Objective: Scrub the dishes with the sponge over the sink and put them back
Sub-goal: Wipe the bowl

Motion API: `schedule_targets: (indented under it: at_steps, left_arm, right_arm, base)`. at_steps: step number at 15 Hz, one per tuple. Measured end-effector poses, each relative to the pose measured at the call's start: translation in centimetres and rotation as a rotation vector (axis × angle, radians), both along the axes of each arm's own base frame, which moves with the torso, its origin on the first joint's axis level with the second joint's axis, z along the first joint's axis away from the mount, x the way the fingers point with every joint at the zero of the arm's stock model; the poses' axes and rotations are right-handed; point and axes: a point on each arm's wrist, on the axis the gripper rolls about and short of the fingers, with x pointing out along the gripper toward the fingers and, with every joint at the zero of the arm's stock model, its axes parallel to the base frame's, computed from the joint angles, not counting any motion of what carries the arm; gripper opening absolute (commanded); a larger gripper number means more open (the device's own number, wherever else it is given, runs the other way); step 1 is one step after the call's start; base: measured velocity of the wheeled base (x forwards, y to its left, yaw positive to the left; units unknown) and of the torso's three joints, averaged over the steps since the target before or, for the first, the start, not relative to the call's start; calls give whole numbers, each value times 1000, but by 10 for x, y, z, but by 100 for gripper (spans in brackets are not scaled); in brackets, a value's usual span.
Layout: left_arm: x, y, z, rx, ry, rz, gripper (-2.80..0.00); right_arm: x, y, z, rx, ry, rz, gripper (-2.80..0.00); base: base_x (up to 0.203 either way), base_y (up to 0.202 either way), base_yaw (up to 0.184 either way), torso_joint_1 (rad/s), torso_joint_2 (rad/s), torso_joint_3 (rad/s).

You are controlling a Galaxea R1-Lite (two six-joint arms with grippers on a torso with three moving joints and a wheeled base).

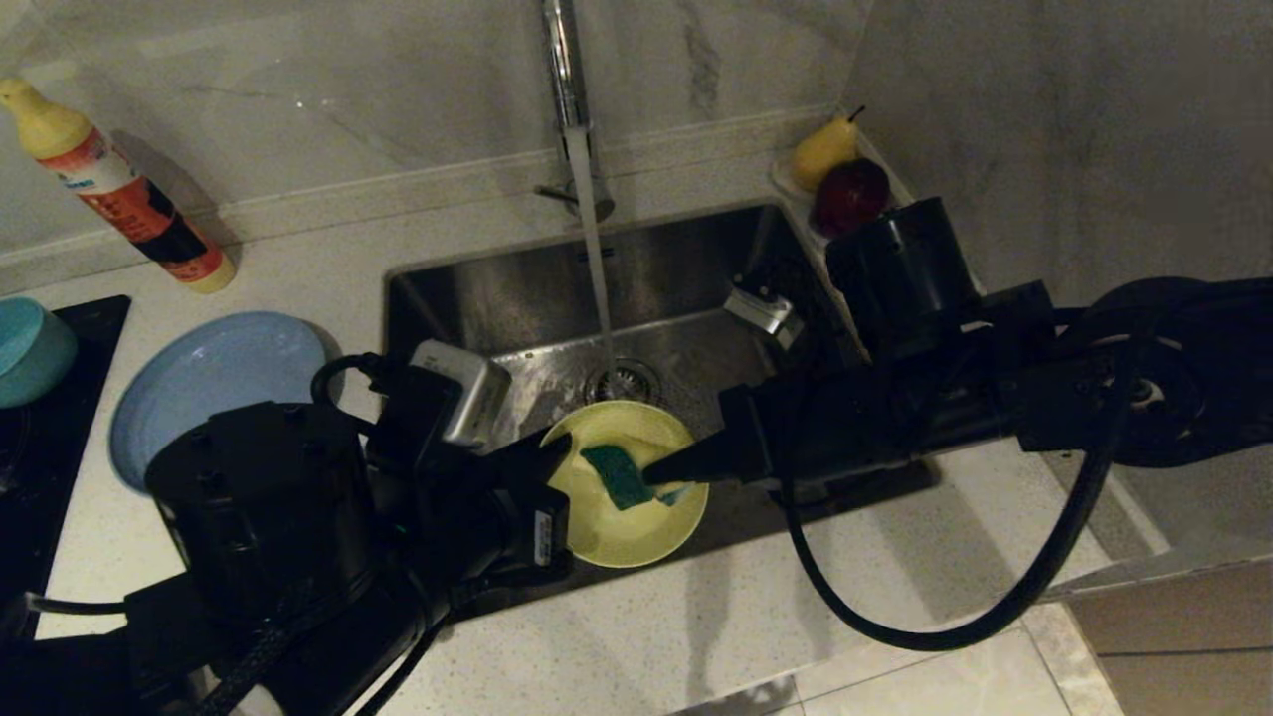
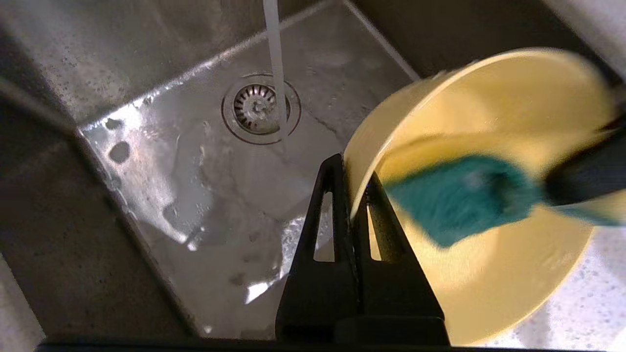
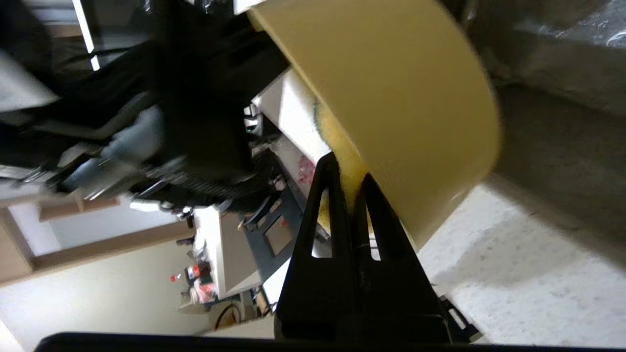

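2 arms: both over the near edge of the sink, meeting at 1 bowl
Sink [image 1: 517, 298]: steel basin, water running from the tap [image 1: 569, 89] onto the drain strainer [image 1: 624, 381]
Counter [image 1: 696, 636]: pale speckled stone around the basin
Light-blue plate [image 1: 214, 373]: flat on the counter left of the sink, partly behind the left arm
Teal-blue bowl [image 1: 30, 350]: far left edge, on the dark hob, well apart from the sink
Pale yellow bowl [image 1: 636, 517]: tilted over the sink's near rim, inside facing up and away from the tap
Left gripper [image 2: 353, 195]: fingers pressed onto the yellow bowl's rim, 1 inside the wall and 1 outside
Right gripper [image 1: 661, 472]: reaching in from the right, tips pinching the sponge
Sponge [image 1: 617, 475]: green face up, lying against the inside of the yellow bowl
Bottle [image 1: 119, 189]: yellow cap, red label, leaning by the back wall at left
Fruit: pear [image 1: 823, 151] and dark red apple [image 1: 851, 195] in the back right corner
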Motion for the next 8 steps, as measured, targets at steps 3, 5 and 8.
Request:
schedule_targets:
  at_steps: [3,5,8]
  left_arm:
    - [-2,2,3,-10,-9,-1,-280]
    - [-4,3,4,-13,-11,-3,-280]
    - [-6,5,1,-7,-3,-5,-280]
  right_arm:
    - [6,4,-3,-2,1,-5,-280]
    - [8,5,-3,-3,1,-7,-280]
    - [6,4,0,4,5,-13,-280]
  base:
    - [0,0,0,0,0,0]
    - [0,0,0,0,0,0]
    - [0,0,0,0,0,0]
